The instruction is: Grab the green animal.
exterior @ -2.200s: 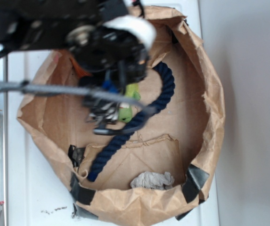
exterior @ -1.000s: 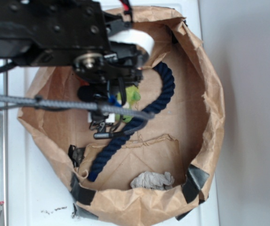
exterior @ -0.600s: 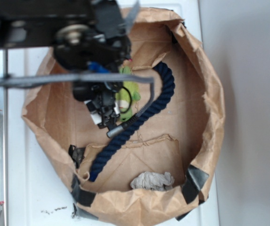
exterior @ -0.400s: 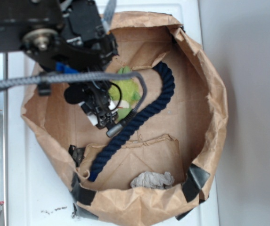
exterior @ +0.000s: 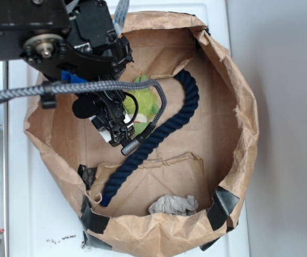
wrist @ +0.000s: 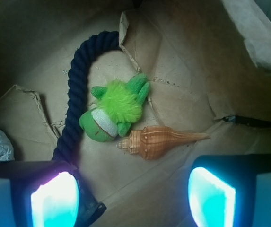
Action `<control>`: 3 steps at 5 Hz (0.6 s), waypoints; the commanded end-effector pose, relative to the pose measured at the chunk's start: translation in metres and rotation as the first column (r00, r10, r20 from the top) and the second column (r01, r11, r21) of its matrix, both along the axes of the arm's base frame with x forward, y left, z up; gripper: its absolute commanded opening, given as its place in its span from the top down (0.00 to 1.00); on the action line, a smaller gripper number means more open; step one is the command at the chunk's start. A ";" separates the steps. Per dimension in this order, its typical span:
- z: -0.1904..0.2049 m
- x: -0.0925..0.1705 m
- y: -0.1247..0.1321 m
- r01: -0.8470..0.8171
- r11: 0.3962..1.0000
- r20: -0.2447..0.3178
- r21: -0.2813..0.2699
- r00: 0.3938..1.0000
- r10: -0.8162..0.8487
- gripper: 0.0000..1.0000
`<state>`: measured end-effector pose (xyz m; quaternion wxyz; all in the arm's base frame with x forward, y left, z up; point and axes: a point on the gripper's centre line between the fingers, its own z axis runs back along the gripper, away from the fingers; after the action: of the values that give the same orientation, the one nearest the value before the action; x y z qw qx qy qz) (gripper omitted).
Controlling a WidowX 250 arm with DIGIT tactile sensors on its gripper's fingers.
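Observation:
The green animal [wrist: 115, 109], a fuzzy lime-green plush, lies on the brown paper floor of the bag between the dark navy rope [wrist: 76, 101] and the orange ridged cone-shaped toy [wrist: 156, 141]. In the exterior view it [exterior: 144, 99] shows partly under the arm. My gripper [wrist: 133, 201] is open and empty, held above the bag floor, with the plush ahead of the gap between its glowing pads [wrist: 55, 201]. In the exterior view the gripper [exterior: 114, 131] hangs just left of the plush.
The brown paper bag [exterior: 239, 101] has tall crumpled walls around everything. The rope [exterior: 158, 134] runs diagonally across its floor. A crumpled grey-white wad [exterior: 173, 204] lies near the front wall. A grey cable [exterior: 89, 88] crosses over the bag.
The arm has moved left and up, uncovering more of the green animal. The gripper has shifted left of the plush. The plush, rope and wad have stayed in place.

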<state>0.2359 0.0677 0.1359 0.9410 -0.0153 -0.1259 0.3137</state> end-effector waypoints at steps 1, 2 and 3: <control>-0.018 0.039 -0.006 -0.172 0.985 0.103 0.011 0.980 0.170 0.00; -0.028 0.041 -0.007 -0.165 0.986 0.111 0.005 0.980 0.163 0.00; -0.031 0.041 -0.004 -0.167 0.986 0.124 0.008 0.979 0.164 0.00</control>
<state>0.2694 0.0650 0.0906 0.9054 -0.0129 -0.1704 0.3886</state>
